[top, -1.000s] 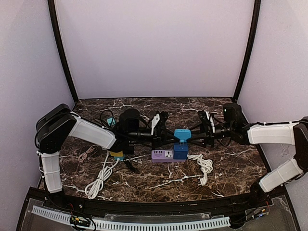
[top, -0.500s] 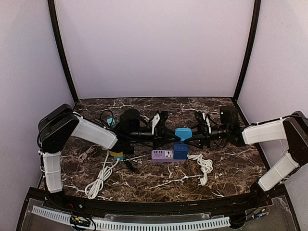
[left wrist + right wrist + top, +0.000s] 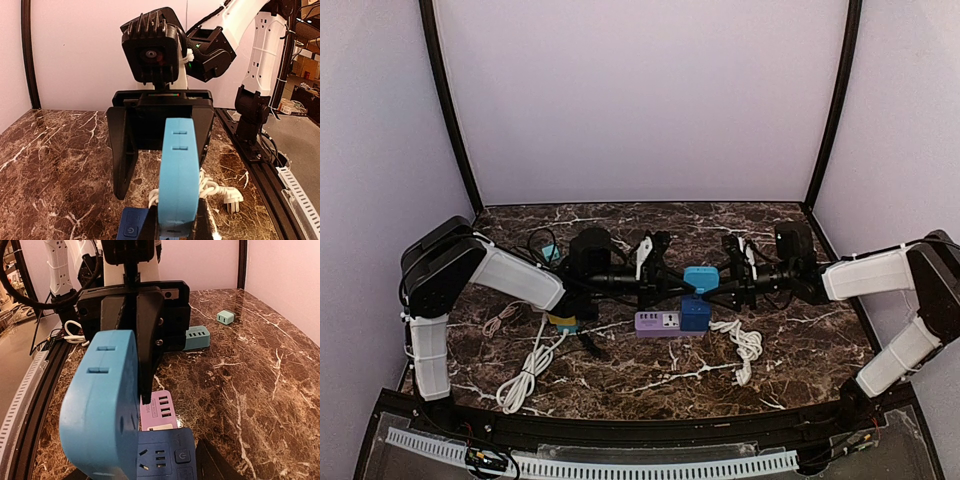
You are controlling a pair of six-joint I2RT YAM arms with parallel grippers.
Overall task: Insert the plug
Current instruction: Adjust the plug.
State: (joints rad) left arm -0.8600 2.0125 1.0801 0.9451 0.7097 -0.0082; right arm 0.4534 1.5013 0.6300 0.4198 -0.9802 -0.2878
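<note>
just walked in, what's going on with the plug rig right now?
Both arms meet mid-table. The left pincer is shut on the light-blue plug, holding it upright right over the dark-blue power strip. The right pincer sits open around the same plug from the other side, not clamping it. Whether the prongs are seated can't be told. A purple adapter lies against the strip on the left arm's side.

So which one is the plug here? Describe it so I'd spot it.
Find the middle of the dark marble table, where a dark blue socket block sits beside a purple socket block. The light blue plastic plug stands directly over the dark blue one: paler, rounded, and held up by the left pincer.
</note>
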